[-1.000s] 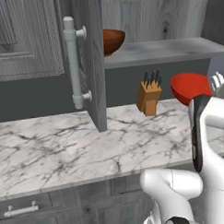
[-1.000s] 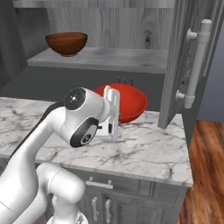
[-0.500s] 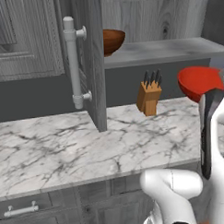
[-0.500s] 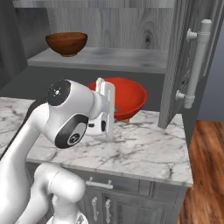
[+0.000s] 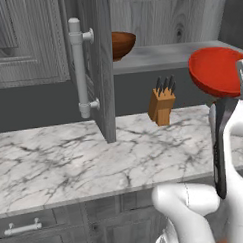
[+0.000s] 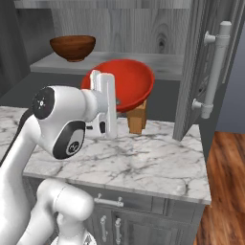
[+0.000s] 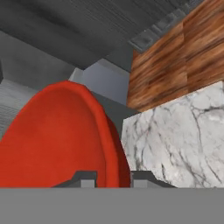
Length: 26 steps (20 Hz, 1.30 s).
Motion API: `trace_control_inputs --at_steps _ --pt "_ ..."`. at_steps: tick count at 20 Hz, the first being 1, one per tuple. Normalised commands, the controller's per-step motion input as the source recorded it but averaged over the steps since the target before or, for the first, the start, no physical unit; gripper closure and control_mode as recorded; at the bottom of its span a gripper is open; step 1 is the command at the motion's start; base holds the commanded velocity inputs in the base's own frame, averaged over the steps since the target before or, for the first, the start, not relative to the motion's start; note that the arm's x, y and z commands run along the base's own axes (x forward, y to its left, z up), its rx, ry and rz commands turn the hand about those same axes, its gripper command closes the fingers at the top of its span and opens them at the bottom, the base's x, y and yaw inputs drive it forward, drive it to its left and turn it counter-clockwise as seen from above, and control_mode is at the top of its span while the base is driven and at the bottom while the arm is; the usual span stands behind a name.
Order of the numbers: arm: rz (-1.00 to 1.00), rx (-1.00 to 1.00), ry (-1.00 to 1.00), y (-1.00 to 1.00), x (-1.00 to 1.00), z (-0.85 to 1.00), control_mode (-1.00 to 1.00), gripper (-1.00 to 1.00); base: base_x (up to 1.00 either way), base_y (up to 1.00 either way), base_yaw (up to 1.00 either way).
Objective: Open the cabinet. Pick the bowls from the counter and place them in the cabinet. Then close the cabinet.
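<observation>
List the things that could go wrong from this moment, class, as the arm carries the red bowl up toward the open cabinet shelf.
1. The claw pinches only the rim of the red bowl, so it could slip or tilt out.
2. The bowl hangs just above the knife block; a drop might knock it over.
3. The wooden bowl already sits on the shelf, and the open door stands close; a wide swing may hit either.

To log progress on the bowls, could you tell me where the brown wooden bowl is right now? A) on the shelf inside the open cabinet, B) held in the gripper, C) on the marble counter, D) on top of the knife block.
A: the brown wooden bowl rests on the grey shelf of the open cabinet, while the gripper holds the red bowl.
</observation>
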Motion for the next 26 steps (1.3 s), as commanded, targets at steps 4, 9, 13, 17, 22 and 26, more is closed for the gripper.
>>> trace_control_inputs --at_steps 4,9,13,17,22,26 --pt "0.00 0.00 0.00 0.00 0.52 0.22 -1.00 1.00 0.00 0.00 0.00" --pt "0.00 0.00 0.07 0.00 0.34 0.56 -1.00 1.00 0.00 0.00 0.00" --pt "0.00 0.00 0.00 0.00 0.35 0.53 -1.00 1.00 0.00 0.00 0.00" --pt "0.00 0.00 0.00 -0.02 0.49 0.18 -1.00 1.00 0.00 0.00 0.00" --pt "0.00 0.00 0.00 -0.01 0.59 0.00 -1.00 1.00 0.00 0.00 0.00" --pt "0.00 0.00 -0.01 -0.01 0.51 -0.03 -1.00 1.00 0.00 0.00 0.00"
